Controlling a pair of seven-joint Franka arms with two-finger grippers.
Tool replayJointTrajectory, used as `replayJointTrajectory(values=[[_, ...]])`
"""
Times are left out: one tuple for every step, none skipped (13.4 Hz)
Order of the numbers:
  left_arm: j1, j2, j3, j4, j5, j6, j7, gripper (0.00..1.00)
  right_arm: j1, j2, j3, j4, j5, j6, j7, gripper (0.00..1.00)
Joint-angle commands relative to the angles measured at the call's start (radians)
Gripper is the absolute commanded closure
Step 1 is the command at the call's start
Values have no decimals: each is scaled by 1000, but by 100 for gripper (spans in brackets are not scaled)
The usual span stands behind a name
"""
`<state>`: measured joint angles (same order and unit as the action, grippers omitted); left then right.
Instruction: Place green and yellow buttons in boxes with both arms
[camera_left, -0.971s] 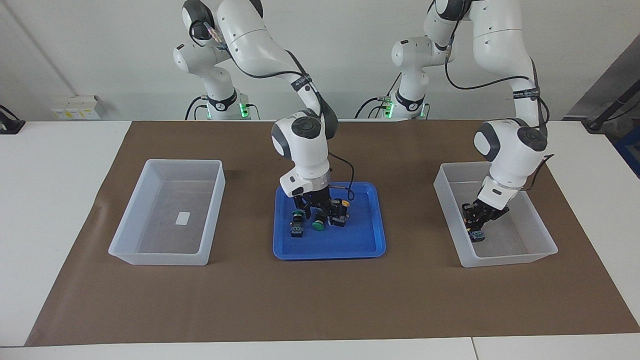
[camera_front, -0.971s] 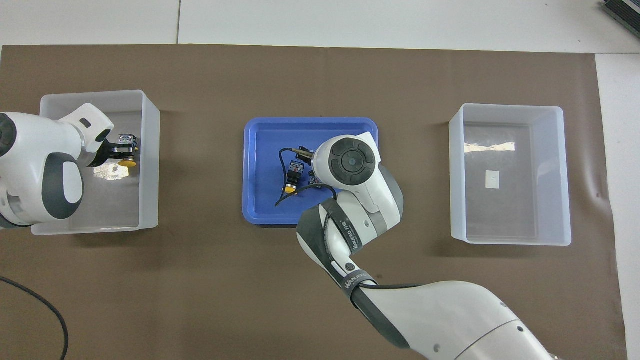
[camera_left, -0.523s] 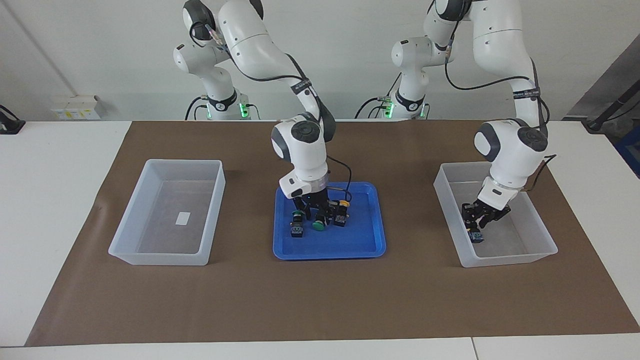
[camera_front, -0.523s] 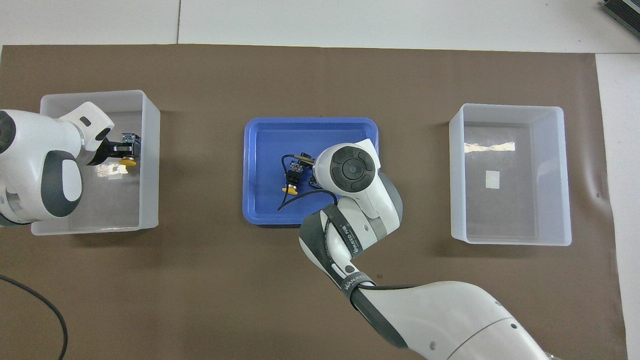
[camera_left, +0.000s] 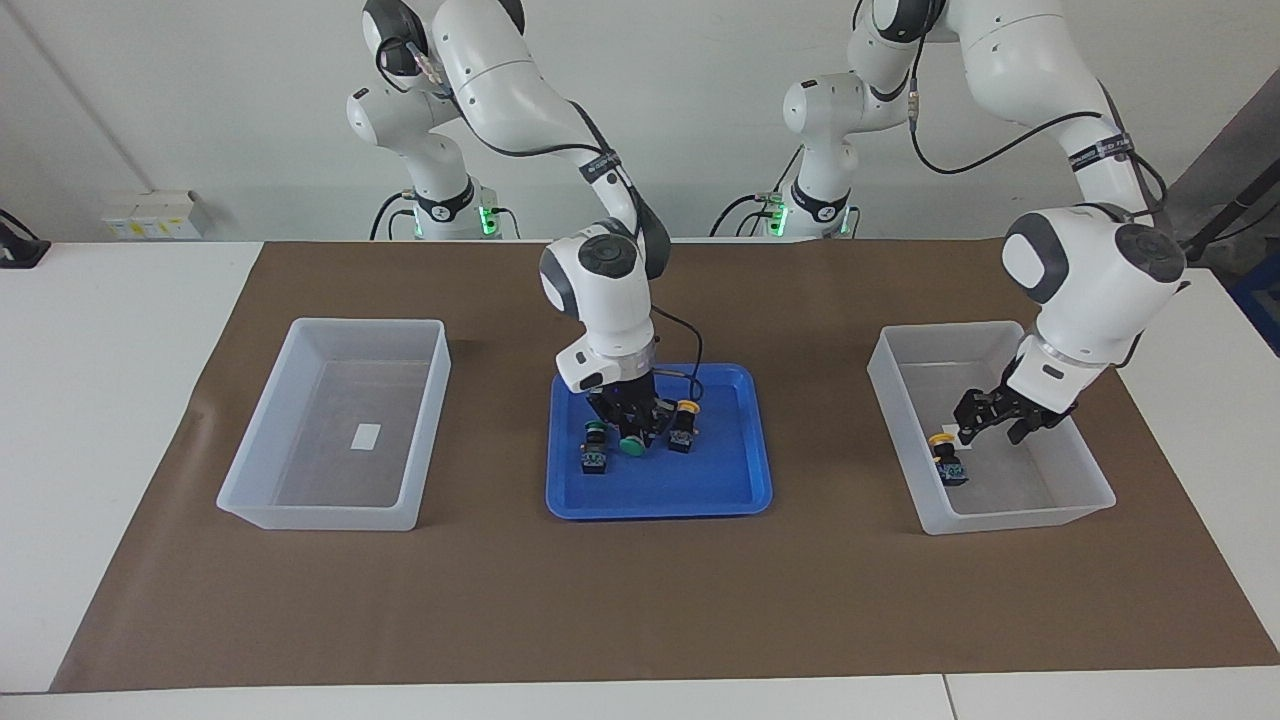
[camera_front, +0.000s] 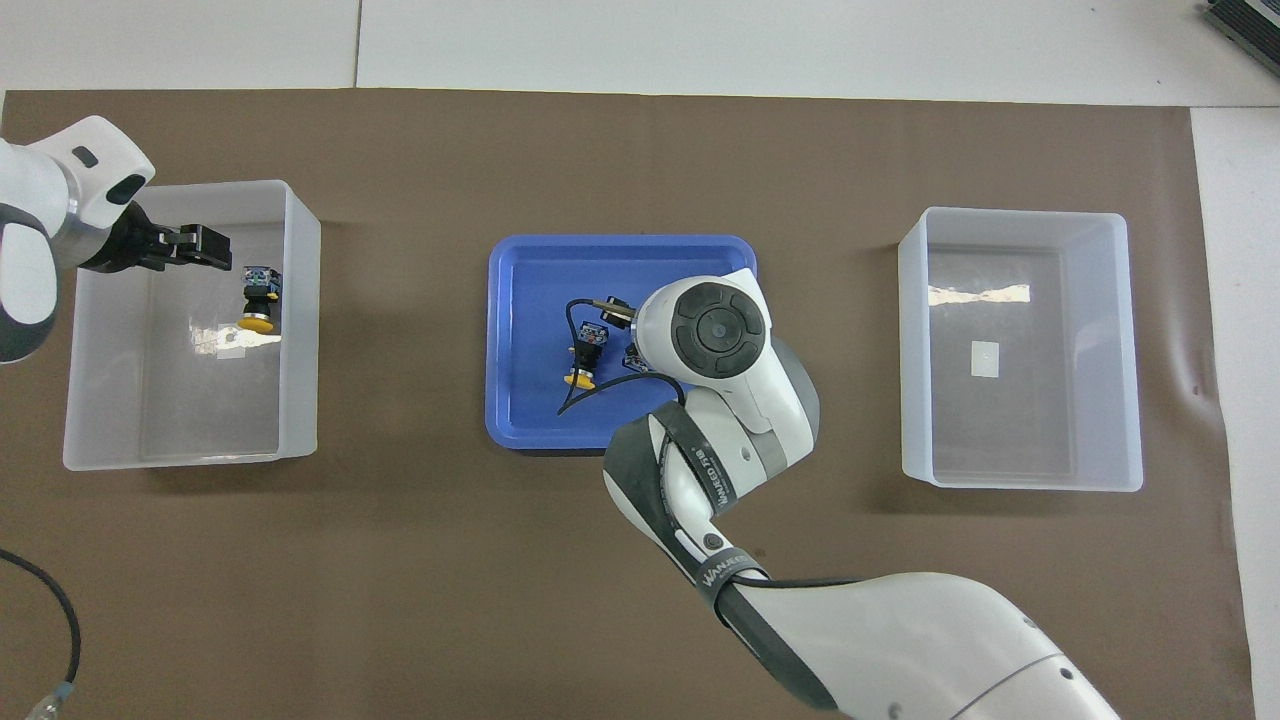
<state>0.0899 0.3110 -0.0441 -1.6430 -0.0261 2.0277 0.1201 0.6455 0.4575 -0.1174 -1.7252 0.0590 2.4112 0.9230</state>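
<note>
In the facing view my right gripper (camera_left: 632, 432) is down in the blue tray (camera_left: 660, 500), shut on a green button (camera_left: 632, 446). A second green button (camera_left: 595, 445) and a yellow button (camera_left: 684, 424) lie beside it in the tray. From overhead the right wrist hides that grip; only the tray's yellow button (camera_front: 584, 358) shows. My left gripper (camera_left: 985, 424) hangs open and empty over the box (camera_left: 1000, 518) at the left arm's end. Another yellow button (camera_left: 945, 458) lies on that box's floor, free of the left gripper (camera_front: 205, 248), near one wall (camera_front: 258, 300).
The other box (camera_left: 320, 520) at the right arm's end of the table holds only a small white label (camera_left: 367, 436). A brown mat (camera_left: 640, 600) covers the table under the tray and both boxes. A black cable loops from the right wrist over the tray.
The left gripper opened, let the yellow button drop into its box and rose away from it. The right gripper closed on the green button in the tray.
</note>
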Motion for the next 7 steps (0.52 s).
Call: replayJointTrajectory(values=[[-5,31,-3,156,12,-174,13,23,-67,-175,8,-24,10,-125,-21,100],[-16,30,-3,161,11,-188,12,24,-96,-221,8,-24,12,-173,-82,100],[-19,30,-9,161,8,-188,7,25,-139,-261,7,-24,12,-217,-169,100],[-42,30,-13,161,9,-187,-8,25,-185,-290,7,-24,12,-259,-241,100],[-97,28,-8,158,9,-182,-51,26,-240,-313,7,-24,10,-298,-356,100],[-140,28,-6,158,9,-173,-157,28,-303,-325,5,-28,10,-334,-503,100],[-185,25,-10,152,11,-169,-265,28,-375,-329,5,-36,10,-346,-633,100]])
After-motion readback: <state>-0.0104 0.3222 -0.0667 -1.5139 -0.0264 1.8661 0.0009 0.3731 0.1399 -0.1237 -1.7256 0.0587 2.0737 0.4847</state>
